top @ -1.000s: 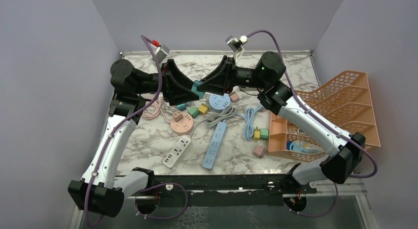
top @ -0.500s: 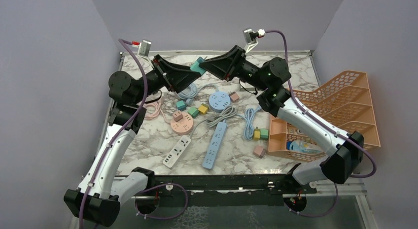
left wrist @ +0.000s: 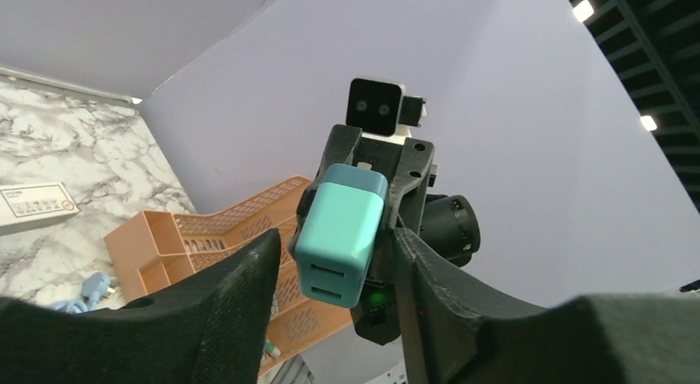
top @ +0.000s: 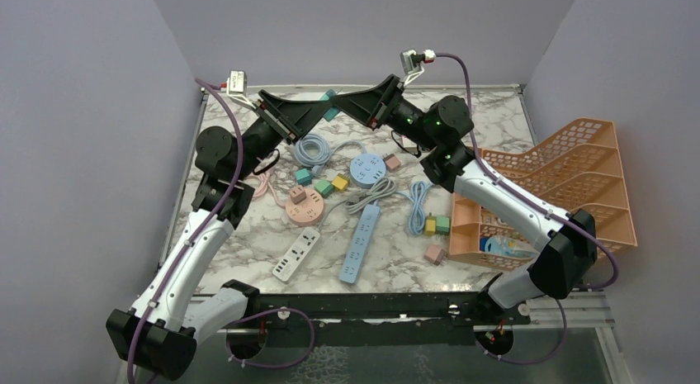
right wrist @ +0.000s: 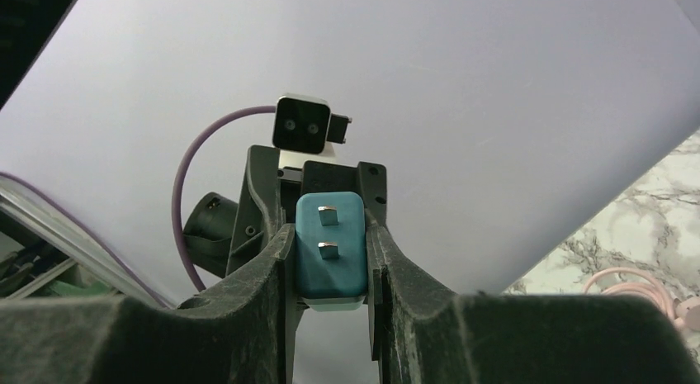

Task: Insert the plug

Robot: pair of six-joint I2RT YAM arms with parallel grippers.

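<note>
A teal plug (top: 332, 111) hangs in the air above the back of the marble table (top: 248, 235), between my two grippers, which meet tip to tip. My right gripper (top: 338, 103) is shut on the plug. In the right wrist view its fingers (right wrist: 276, 260) press both sides of the plug (right wrist: 330, 260), whose two metal prongs face that camera. My left gripper (top: 323, 111) is open. In the left wrist view the plug (left wrist: 342, 223) shows two slots and sits between the spread fingertips (left wrist: 256, 264) with a small gap.
On the table lie a white power strip (top: 296, 254), a blue power strip (top: 359, 242), a pink round socket (top: 305, 206) and a blue round socket (top: 367, 168), with several small coloured cubes and coiled cables (top: 312, 148). An orange basket (top: 561, 186) stands at the right.
Both arms have risen slightly, already high above the table, and moved further back, keeping the teal plug between the two grippers. The things on the table have not moved.
</note>
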